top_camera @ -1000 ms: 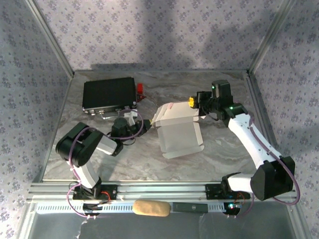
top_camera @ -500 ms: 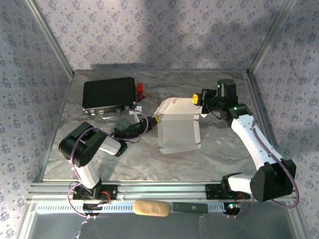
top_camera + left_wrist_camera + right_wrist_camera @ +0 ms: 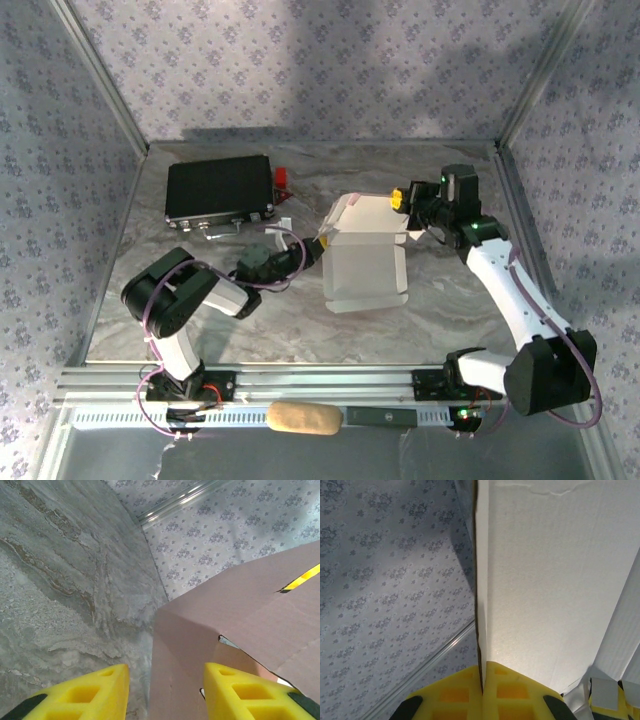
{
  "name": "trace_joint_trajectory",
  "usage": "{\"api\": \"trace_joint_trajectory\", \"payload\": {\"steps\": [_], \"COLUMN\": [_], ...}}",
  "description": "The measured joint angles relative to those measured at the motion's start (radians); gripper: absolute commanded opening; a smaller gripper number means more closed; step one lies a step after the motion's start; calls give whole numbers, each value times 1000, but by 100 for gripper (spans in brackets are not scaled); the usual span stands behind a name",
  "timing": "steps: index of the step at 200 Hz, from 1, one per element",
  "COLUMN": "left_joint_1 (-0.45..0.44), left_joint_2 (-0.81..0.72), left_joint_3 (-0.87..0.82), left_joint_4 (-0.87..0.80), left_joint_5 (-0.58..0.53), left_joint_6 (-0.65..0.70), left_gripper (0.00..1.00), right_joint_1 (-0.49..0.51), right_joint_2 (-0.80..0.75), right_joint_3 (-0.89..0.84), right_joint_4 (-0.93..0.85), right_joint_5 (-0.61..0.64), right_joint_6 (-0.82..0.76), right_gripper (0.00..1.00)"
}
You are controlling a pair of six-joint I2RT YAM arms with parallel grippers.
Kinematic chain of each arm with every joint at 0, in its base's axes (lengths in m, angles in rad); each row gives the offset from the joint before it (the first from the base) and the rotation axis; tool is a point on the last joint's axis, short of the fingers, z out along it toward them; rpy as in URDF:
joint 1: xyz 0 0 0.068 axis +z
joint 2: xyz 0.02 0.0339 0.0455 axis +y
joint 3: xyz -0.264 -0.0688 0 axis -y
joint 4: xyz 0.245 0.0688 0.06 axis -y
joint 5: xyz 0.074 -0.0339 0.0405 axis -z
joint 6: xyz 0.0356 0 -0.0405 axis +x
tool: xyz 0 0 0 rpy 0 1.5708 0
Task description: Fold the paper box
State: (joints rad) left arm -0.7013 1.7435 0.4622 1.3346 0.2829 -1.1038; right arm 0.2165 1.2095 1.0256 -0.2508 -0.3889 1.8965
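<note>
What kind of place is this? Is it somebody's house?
Probably a robot practice booth, not a house. A left arm and a right arm are bolted to a metal rail, flowery walls box in the marble-look table, and a whitish paper box sits there for folding.

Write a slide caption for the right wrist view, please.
Right hand shut on the whitish edge of the paper box.
</note>
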Motion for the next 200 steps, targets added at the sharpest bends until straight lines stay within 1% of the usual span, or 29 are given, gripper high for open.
{"api": "trace_joint_trajectory", "payload": {"steps": [9, 26, 47, 69, 88, 108, 121, 127, 136, 154, 172, 200], "left_joint_1": [-2, -5, -8, -8, -8, -7, 9, 19, 50, 144, 211, 230], "left_joint_2": [0, -8, -91, -255, -431, -625, -761, -803, -868, -940, -936, -868], "left_joint_3": [-3, -16, -63, -114, -137, -142, -147, -150, -156, -167, -175, -175], "left_joint_4": [-3, -35, -163, -355, -575, -809, -954, -994, -1056, -1152, -1213, -1246], "left_joint_5": [-14, -45, -93, -145, -203, -265, -292, -293, -291, -249, -196, -120], "left_joint_6": [8, 22, 59, 113, 160, 206, 238, 249, 274, 332, 390, 471], "left_gripper": [43, 49, 51, 51, 51, 51, 52, 52, 49, 45, 41, 37], "right_joint_1": [1, 11, 38, 76, 114, 160, 189, 203, 224, 267, 297, 308], "right_joint_2": [-2, -3, -3, 5, 30, 58, 77, 89, 109, 162, 216, 303], "right_joint_3": [-2, -2, -12, -34, -35, -76, -109, -121, -131, -147, -173, -230], "right_joint_4": [0, -8, -4, 29, 66, 163, 217, 241, 281, 385, 511, 692], "right_joint_5": [3, 8, 21, 50, 76, 114, 138, 145, 153, 158, 154, 125], "right_joint_6": [-1, -11, -48, -103, -153, -202, -235, -250, -277, -326, -366, -414], "right_gripper": [0, 0, 0, 0, 0, 0, 0, 0, 0, 0, 0, 0]}}
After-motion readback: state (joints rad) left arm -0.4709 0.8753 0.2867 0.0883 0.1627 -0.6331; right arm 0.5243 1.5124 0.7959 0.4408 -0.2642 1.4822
